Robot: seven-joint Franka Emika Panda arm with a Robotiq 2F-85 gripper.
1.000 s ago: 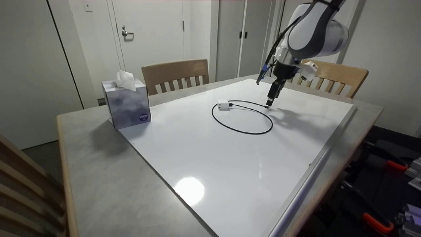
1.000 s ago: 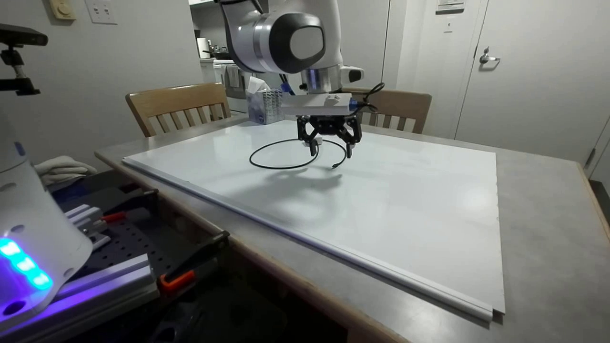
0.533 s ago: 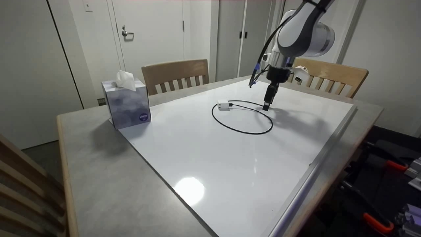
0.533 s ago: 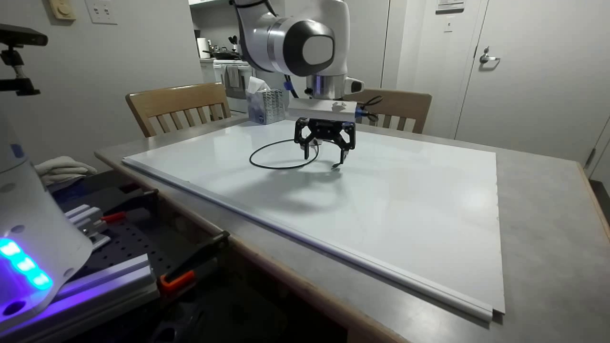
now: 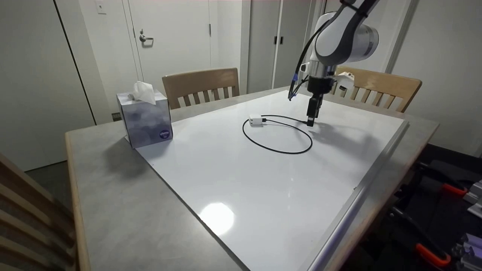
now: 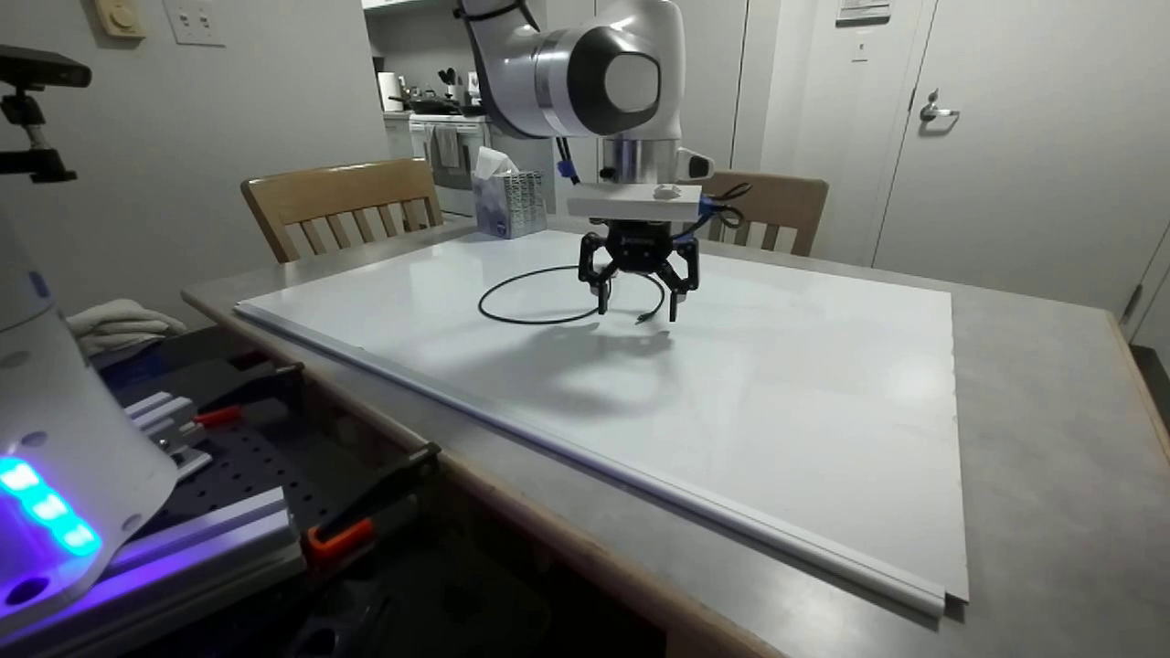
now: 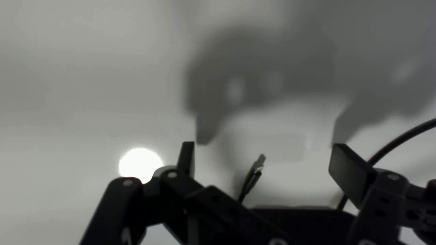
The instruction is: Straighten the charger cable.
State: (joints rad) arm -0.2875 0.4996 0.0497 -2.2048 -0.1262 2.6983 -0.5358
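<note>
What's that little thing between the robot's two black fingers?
In the wrist view, the charger cable's free end shows between the fingers of the open gripper, not gripped.

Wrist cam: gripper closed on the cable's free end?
No: in the wrist view the gripper stands open, with gaps visible between the cable's free end and the fingers on both sides.
</note>
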